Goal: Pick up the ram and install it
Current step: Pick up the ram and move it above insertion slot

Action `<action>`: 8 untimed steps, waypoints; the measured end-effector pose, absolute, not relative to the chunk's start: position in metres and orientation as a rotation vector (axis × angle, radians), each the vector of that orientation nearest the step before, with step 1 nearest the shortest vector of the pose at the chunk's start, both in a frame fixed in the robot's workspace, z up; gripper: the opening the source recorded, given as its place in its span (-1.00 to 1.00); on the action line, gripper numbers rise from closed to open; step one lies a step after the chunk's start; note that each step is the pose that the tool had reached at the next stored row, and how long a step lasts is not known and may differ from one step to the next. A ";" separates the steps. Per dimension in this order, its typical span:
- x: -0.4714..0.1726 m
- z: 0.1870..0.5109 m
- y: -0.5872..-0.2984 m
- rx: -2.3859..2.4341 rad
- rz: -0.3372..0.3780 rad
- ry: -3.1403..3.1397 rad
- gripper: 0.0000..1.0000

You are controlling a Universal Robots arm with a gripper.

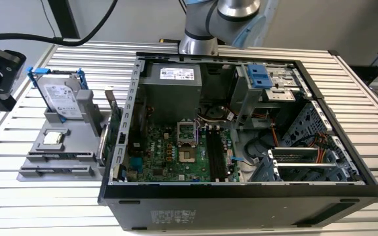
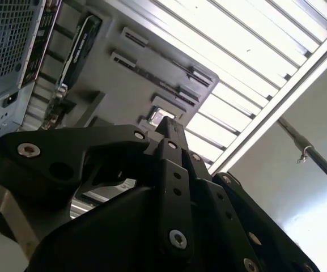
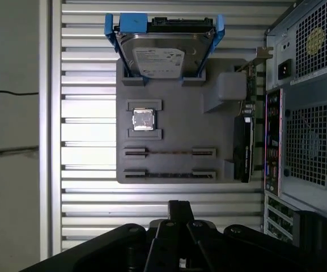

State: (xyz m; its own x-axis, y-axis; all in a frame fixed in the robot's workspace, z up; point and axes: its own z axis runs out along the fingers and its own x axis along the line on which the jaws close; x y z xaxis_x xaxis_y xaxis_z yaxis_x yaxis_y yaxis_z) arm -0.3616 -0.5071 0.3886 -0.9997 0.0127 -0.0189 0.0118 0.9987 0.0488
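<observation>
As the pincer stands: the pincer (image 3: 180,207) has its two fingers drawn together with nothing between them, and it hangs above the tray, over its ram-holder end, apart from every part.
Pincer from outside: the pincer (image 1: 4,101) is a black shape at the exterior view's left edge.
Ram: the ram (image 3: 169,152) stands on its long edge in a holder on the grey tray (image 3: 220,164), with a clip at each end and nothing touching it.
Ram's axis: it lies level and parallel to the table's slats. One end points toward the expansion card and the case, the other toward the tray's outer side.
Second holder: the second holder (image 3: 169,174), just beside the ram and nearer the pincer, shows a thin dark strip. Whether that is another stick I cannot tell.
Tray's other parts: a processor chip (image 3: 143,120) lies flat beyond the ram. A hard drive (image 3: 160,54) leans in a blue frame (image 3: 132,22) at the far end. An expansion card (image 3: 242,147) stands on edge along the side next to the case.
Case: the computer case (image 1: 241,201) lies with its open side up. The motherboard (image 1: 169,152) is exposed, with black memory slots (image 1: 216,152).
Surface: the table (image 1: 45,206) is made of pale metal slats.
Room: the arm's base (image 1: 199,44) stands at the table's far side, with a pale wall behind it and a black cable (image 1: 57,40) running across.
</observation>
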 end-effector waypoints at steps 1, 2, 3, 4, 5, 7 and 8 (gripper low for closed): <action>-0.362 0.389 -0.507 0.019 0.076 3.122 -1.00; -0.362 0.389 -0.507 0.019 0.076 3.122 -1.00; -0.362 0.389 -0.507 0.019 0.076 3.122 -1.00; -0.362 0.389 -0.507 0.019 0.076 3.122 -1.00; -0.362 0.389 -0.507 0.019 0.076 3.122 -1.00; -0.362 0.389 -0.507 0.019 0.076 3.122 -1.00; -0.362 0.389 -0.507 0.019 0.076 3.122 -1.00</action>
State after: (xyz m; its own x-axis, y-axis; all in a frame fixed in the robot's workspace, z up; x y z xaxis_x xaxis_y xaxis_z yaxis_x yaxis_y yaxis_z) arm -0.3616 -0.5072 0.3886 -0.9998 0.0126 -0.0179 0.0117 0.9987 0.0487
